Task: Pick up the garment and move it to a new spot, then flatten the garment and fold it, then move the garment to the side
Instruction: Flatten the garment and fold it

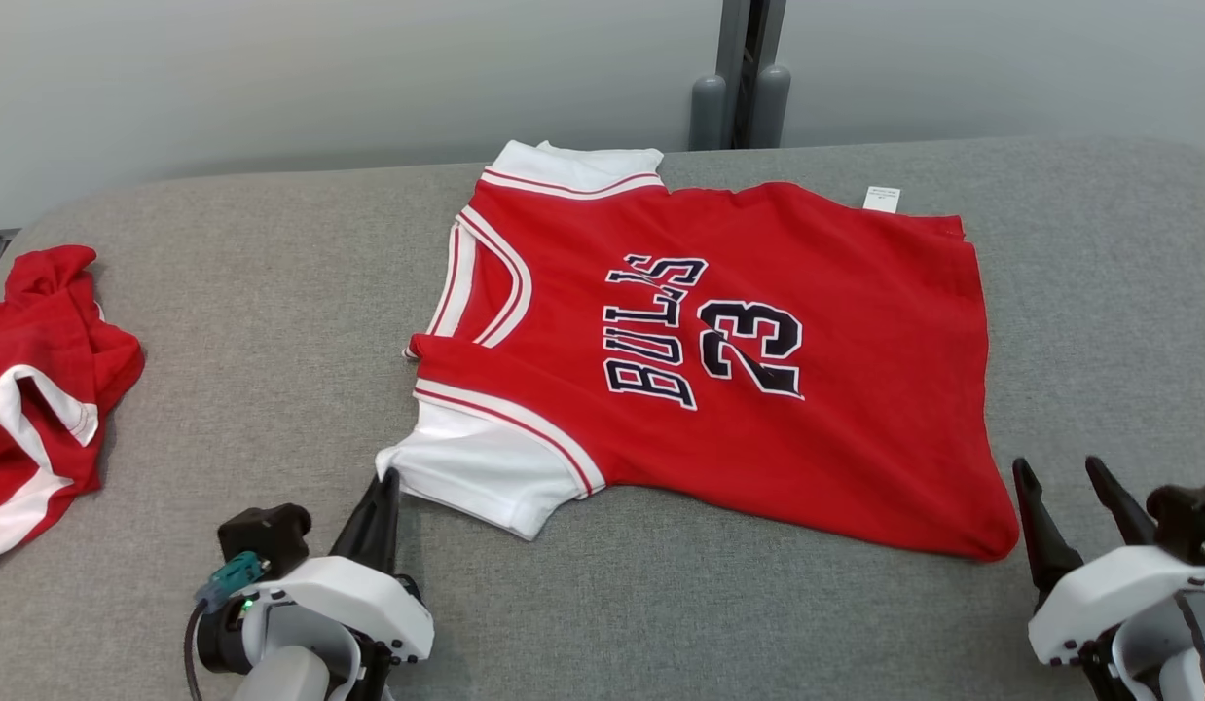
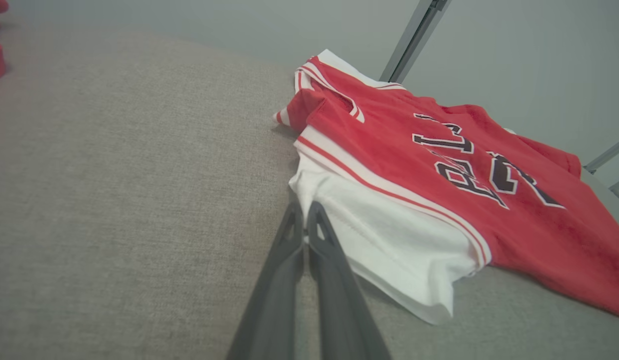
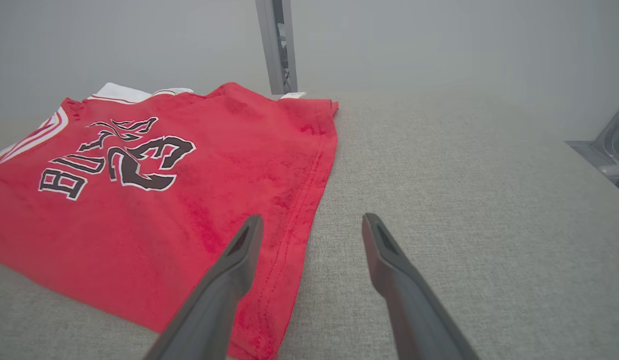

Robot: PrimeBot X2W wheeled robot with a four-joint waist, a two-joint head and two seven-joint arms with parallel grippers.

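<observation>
Where the two long dark fingers of the left gripper (image 1: 386, 482) (image 2: 305, 216) meet, they are pressed together with their tips against the near corner of the white sleeve; whether any cloth is pinched between them I cannot make out. The right gripper (image 1: 1058, 469) (image 3: 312, 219) has its fingers spread apart and holds nothing. It sits just beside the near hem corner, and in its own wrist view the hem edge runs between the fingers. The red short-sleeved jersey with white sleeves (image 1: 856, 292) (image 2: 539, 235) (image 3: 214, 200) lies spread mid-table on the grey woven padded surface (image 1: 223, 321), collar toward the robot's left, hem toward its right, "BULLS 23" in dark, white-edged print facing up. Its far sleeve shows as a narrow white strip. A small white tag (image 1: 882, 198) pokes out at the far edge. The left wrist view cuts the hem end off, while the right wrist view loses the near sleeve. The head view takes in a crumpled red-and-white garment (image 1: 38, 370) at the far left, cropped by the frame, and a grey upright post (image 1: 748, 68) behind the table.
</observation>
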